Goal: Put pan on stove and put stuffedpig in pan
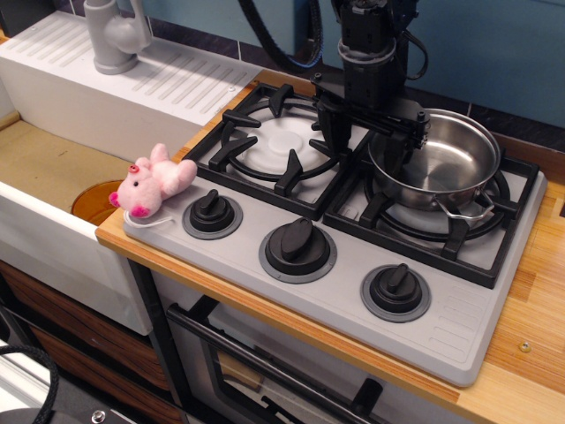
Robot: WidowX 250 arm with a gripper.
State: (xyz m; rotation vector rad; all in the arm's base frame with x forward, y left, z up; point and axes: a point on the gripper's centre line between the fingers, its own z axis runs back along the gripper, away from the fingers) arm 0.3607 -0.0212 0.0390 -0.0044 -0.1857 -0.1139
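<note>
The pan (441,159) stands on the right burner of the stove (459,327). My gripper (366,148) hangs over the pan's left rim with its jaws open: one finger (335,132) is outside the pan by the grates and the other is inside it. It holds nothing. The stuffedpig (152,181) lies on the stove's front left corner, beside the left knob (213,213), far from the gripper.
The left burner (281,140) is bare. A white sink (53,168) with an orange drain, a grey faucet (115,35) and a ribbed drainboard lie to the left. Wooden counter (530,336) runs along the right. A blue wall stands behind.
</note>
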